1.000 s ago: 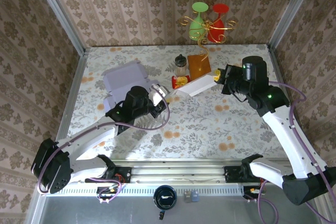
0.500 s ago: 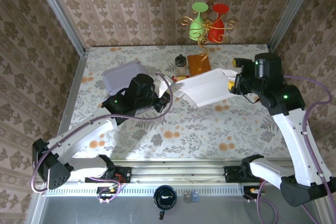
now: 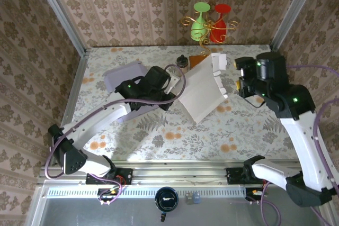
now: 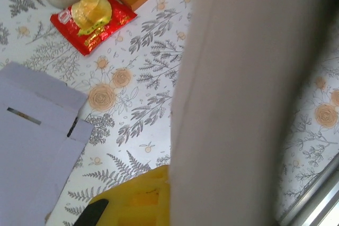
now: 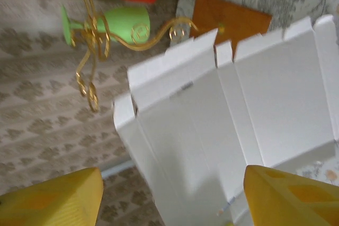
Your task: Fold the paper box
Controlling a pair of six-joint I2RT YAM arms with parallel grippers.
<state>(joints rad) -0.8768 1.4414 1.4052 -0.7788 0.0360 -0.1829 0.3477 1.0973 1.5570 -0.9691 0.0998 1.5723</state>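
Your left hand (image 3: 174,86) pinches the left edge of the paper box (image 3: 204,91) at mid-frame, long axis tilted toward upper right — your spread right hand (image 3: 238,76) just beside its flaps.

I see a table (image 3: 159,130) with a cloth full of flowers and leaves. Near its left edge, toward the back, lies a flat purple box (image 3: 123,75) with a thin slot in it. Close to the middle of the back edge stands a little jar (image 3: 182,61) with a dark lid. Just beside it, to the right, lies a flat orange-brown board (image 3: 198,60). A red snack bag (image 4: 92,18) with a yellow picture lies on the cloth near those two. Past the back edge, a green glass (image 3: 199,22) and a red glass (image 3: 220,22) sit side by side in curly gold wire (image 3: 204,38). Walls (image 3: 132,9) with brown patterned paper stand around the table.
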